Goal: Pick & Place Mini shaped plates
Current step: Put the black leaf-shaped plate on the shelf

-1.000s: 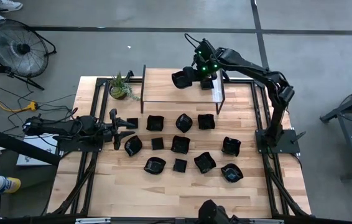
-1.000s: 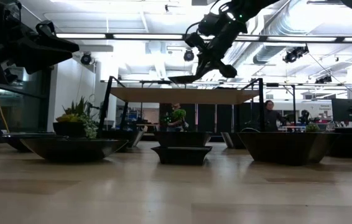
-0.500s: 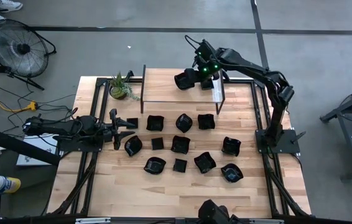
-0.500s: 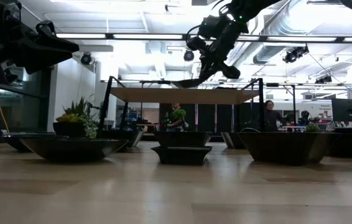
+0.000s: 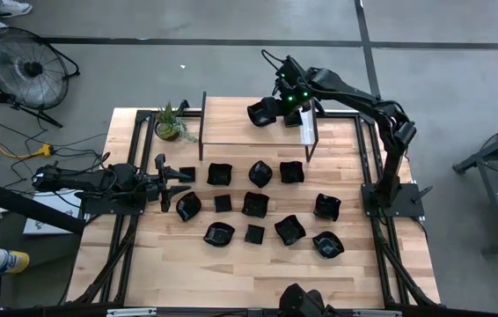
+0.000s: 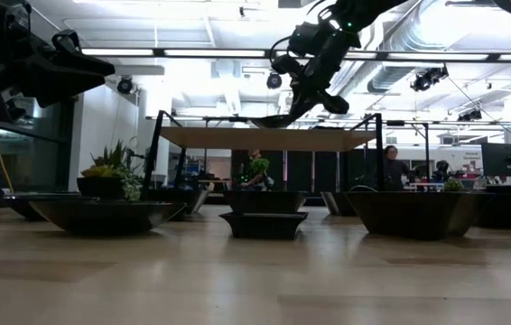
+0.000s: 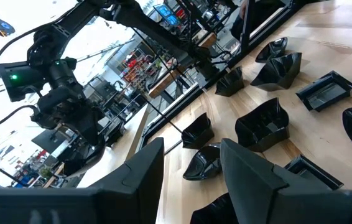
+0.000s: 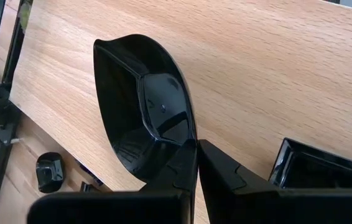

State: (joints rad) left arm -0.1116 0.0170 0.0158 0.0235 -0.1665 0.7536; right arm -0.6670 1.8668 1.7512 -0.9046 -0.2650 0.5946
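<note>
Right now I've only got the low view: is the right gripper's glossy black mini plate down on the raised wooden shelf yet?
Observer: It looks just above or barely touching; the right gripper is clamped on the rim of the glossy black mini plate over the raised wooden shelf.
Operator: Anything already up there?
Observer: Yes, a square black plate sits on the shelf right beside it.
Operator: Left arm?
Observer: The left gripper waits open at the table's left edge, holding nothing.
</note>
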